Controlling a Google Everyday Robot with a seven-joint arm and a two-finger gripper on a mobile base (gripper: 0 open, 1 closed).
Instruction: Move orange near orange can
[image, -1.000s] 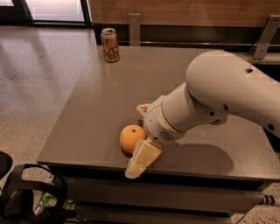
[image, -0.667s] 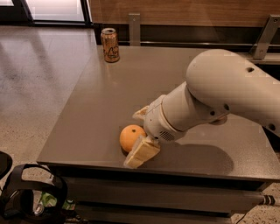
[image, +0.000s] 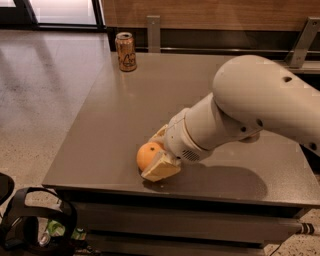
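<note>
We saw the end effector low at the worktop front-left, its near finger drawn in since a second earlier, both fingers now pinched on the orange. Orange hadn't moved, sat well apart from the orange can at the back-left corner.

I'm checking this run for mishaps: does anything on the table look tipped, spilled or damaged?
Nothing stands out. The orange can stands upright at the far-left corner of the table; the orange sits intact near the front edge, with the gripper at it.
</note>
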